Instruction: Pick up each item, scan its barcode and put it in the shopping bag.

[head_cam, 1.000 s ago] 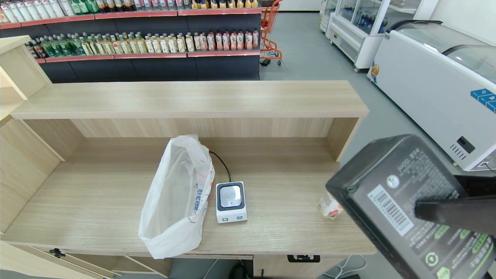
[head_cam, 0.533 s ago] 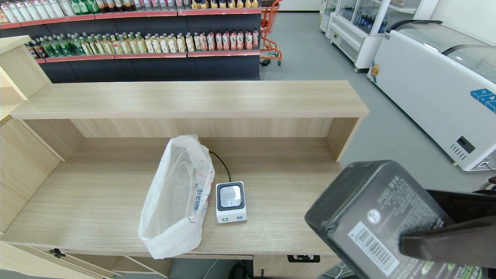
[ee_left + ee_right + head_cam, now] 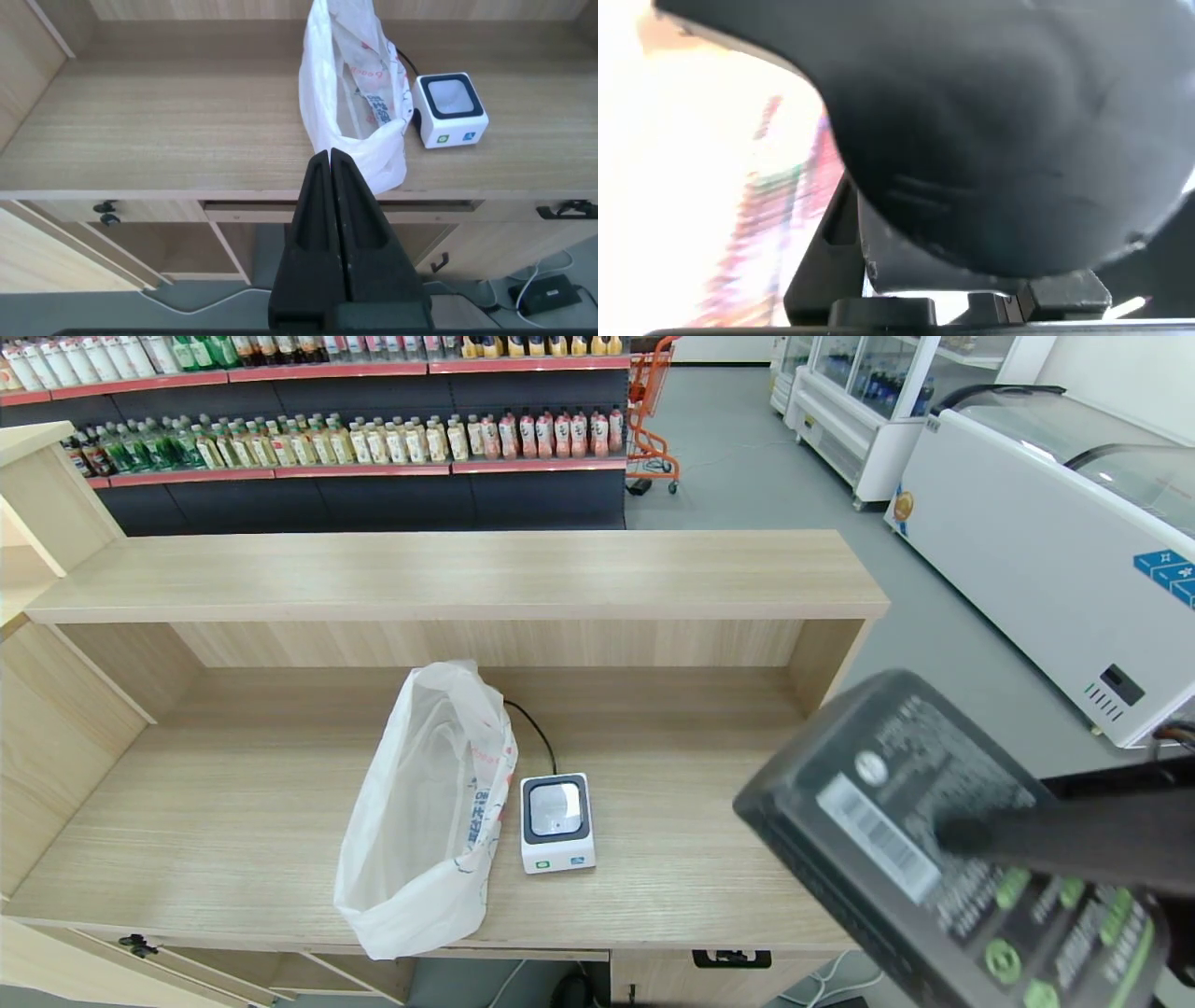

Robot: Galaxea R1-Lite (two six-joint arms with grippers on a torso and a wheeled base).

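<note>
Black package [image 3: 896,756] with white label [image 3: 878,835] and green marks [image 3: 1004,961], white bag [image 3: 420,803], white scanner [image 3: 557,854], pale wood-grain counter [image 3: 233,803].

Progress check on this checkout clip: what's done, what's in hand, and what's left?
Done: the dark package is lifted, clamped in the right tool, barcode facing up. In hand: the scan; the package hangs to the right of the scanner, not over its window. Left: scan it, then drop it into the shopping bag, which looks empty. The left tool is shut on nothing.
</note>
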